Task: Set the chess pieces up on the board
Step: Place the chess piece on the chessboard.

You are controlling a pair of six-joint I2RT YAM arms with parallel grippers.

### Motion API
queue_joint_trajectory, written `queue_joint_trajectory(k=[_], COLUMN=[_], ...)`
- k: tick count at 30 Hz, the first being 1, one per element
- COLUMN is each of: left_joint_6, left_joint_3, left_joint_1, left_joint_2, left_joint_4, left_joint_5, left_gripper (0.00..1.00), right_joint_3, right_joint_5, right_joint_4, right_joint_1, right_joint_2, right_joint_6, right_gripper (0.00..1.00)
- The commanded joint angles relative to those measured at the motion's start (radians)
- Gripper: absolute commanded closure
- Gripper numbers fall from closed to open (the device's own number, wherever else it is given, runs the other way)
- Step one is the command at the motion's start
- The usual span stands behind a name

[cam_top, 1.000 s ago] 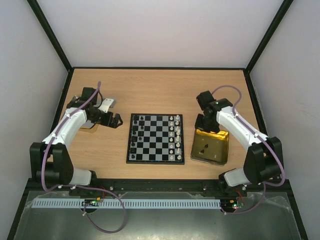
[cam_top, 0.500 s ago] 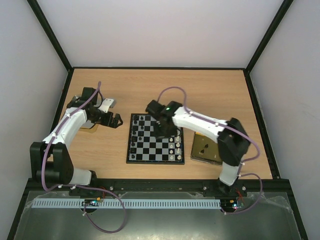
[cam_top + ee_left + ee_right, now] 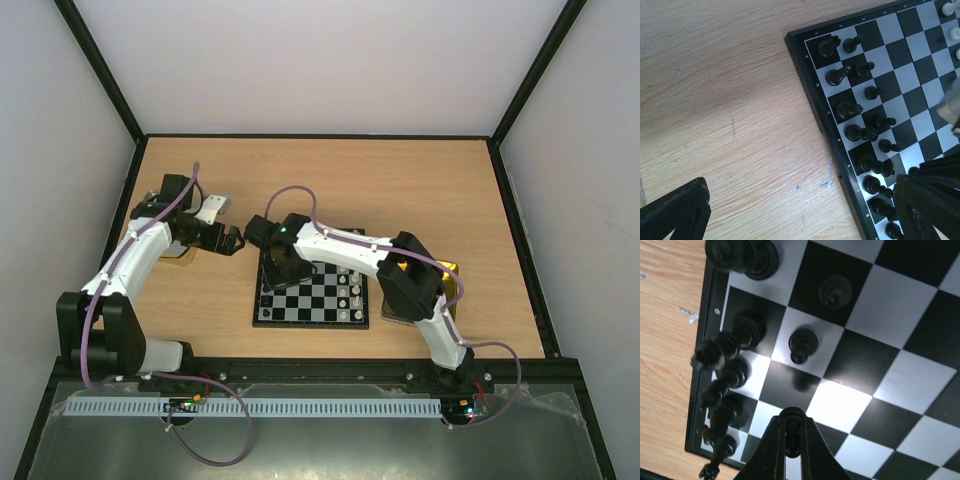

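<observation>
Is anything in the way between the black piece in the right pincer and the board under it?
Nothing visible. The right pincer is shut on a black piece, and the squares of the board just beneath look bare. The nearest black pawn and the edge row stand off to the side.

You have one small black-and-grey checkered chessboard (image 3: 300, 300), one shiny gold square tin (image 3: 452, 280), and two black grippers: left gripper (image 3: 236, 240), right gripper (image 3: 793, 437). Eight tiny black chess pieces (image 3: 846, 109) line the chessboard's edge. One black pawn (image 3: 792, 415) sits between the right gripper's fingers. The cream chess pieces (image 3: 945, 8) are partly hidden, so you can't count them.
</observation>
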Motion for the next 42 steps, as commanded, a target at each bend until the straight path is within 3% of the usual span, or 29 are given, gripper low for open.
queue_joint_trajectory(k=[1, 12, 21, 31, 36, 42], left_joint_6=[-0.007, -0.007, -0.008, -0.008, -0.007, -0.008], left_joint_3=[-0.011, -0.013, -0.014, -0.016, -0.016, -0.015], left_joint_1=[0.005, 0.005, 0.005, 0.005, 0.005, 0.005], left_joint_2=[-0.024, -0.025, -0.023, -0.026, -0.026, -0.022], left_joint_4=[-0.006, -0.003, -0.002, 0.0, 0.0, -0.001], left_joint_5=[0.0, 0.0, 0.002, -0.003, -0.004, -0.002], left_gripper=[0.01, 0.01, 0.01, 0.01, 0.01, 0.01], right_joint_3=[0.063, 0.071, 0.075, 0.082, -0.067, -0.431], right_joint_5=[-0.008, -0.026, -0.029, 0.028, 0.096, 0.158], right_joint_4=[-0.029, -0.028, -0.027, -0.049, -0.04, -0.006], right_joint_1=[0.002, 0.002, 0.002, -0.019, -0.123, -0.381], right_joint_2=[0.043, 0.073, 0.077, 0.025, -0.149, -0.473], right_joint_6=[-0.022, -0.035, -0.045, -0.029, 0.013, 0.061], right_gripper=[0.98, 0.95, 0.81, 0.8, 0.8, 0.79])
